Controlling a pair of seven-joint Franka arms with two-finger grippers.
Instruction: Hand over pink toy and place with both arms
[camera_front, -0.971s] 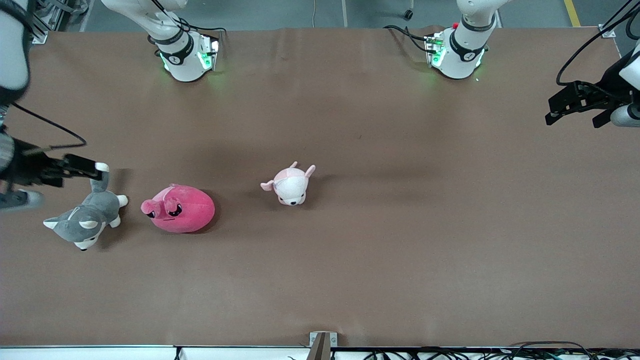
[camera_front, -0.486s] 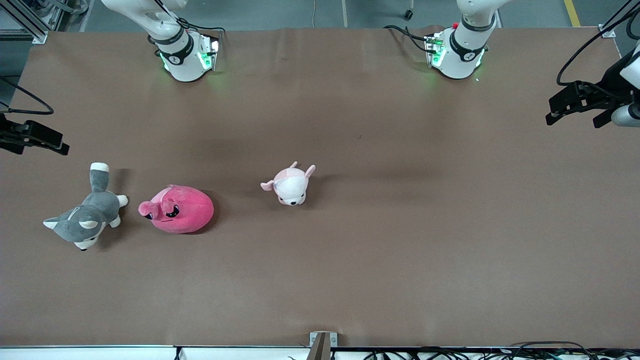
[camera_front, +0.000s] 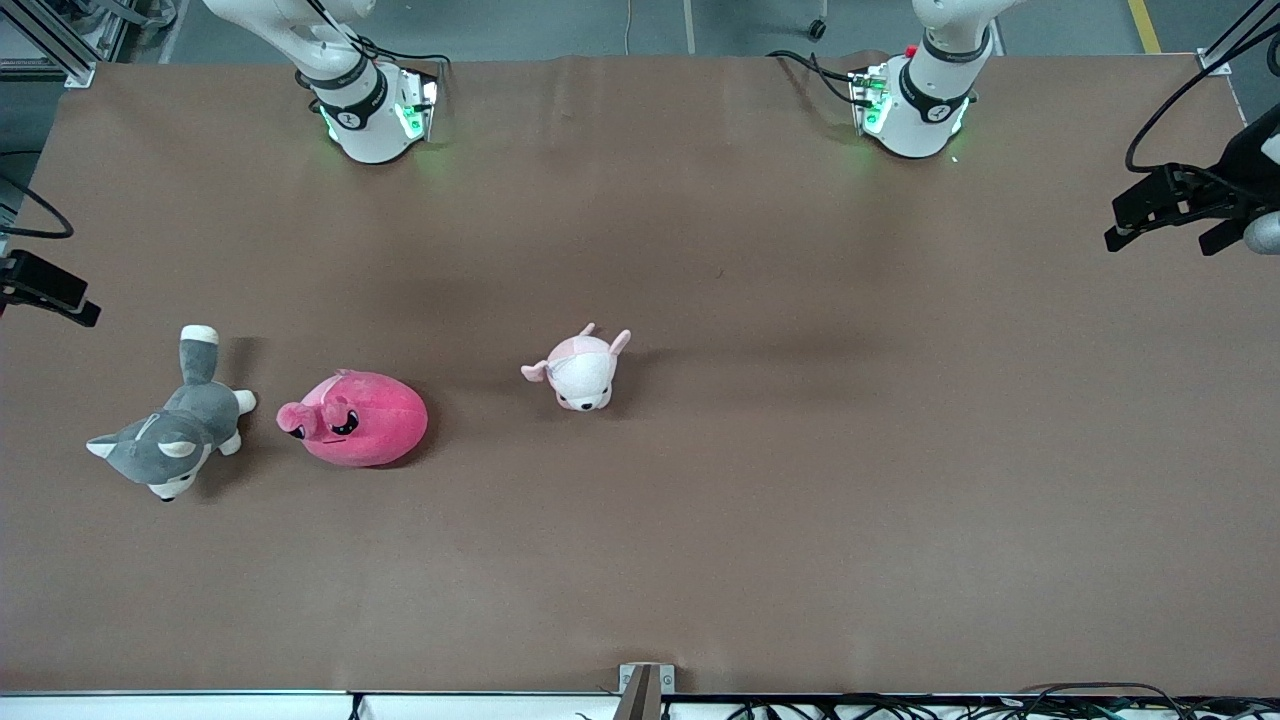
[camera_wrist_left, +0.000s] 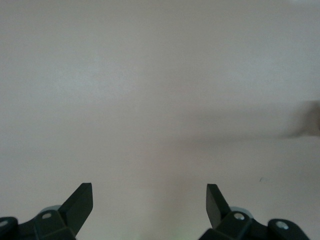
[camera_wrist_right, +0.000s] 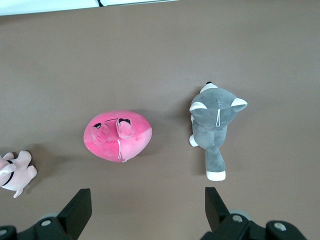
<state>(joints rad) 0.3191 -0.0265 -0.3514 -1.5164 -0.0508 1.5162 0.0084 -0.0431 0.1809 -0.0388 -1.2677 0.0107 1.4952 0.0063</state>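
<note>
The hot-pink blob toy (camera_front: 352, 418) lies on the brown table toward the right arm's end, between a grey husky plush and a pale pink plush. It also shows in the right wrist view (camera_wrist_right: 118, 135), face up. My right gripper (camera_front: 45, 288) is open and empty, up in the air over the table's edge at the right arm's end, apart from the toys; its fingers (camera_wrist_right: 79, 207) frame bare table. My left gripper (camera_front: 1165, 225) is open and empty over the left arm's end of the table; its wrist view (camera_wrist_left: 149, 200) shows only bare table.
The grey-and-white husky plush (camera_front: 170, 435) lies beside the pink toy, nearer the right arm's end (camera_wrist_right: 215, 127). The pale pink-and-white plush (camera_front: 580, 370) lies near the table's middle (camera_wrist_right: 12, 172). The arm bases (camera_front: 375, 110) stand along the farthest table edge.
My right gripper has pulled away from the husky's tail out to the table's edge. My left gripper has drifted slightly outward. The toys lie as before.
</note>
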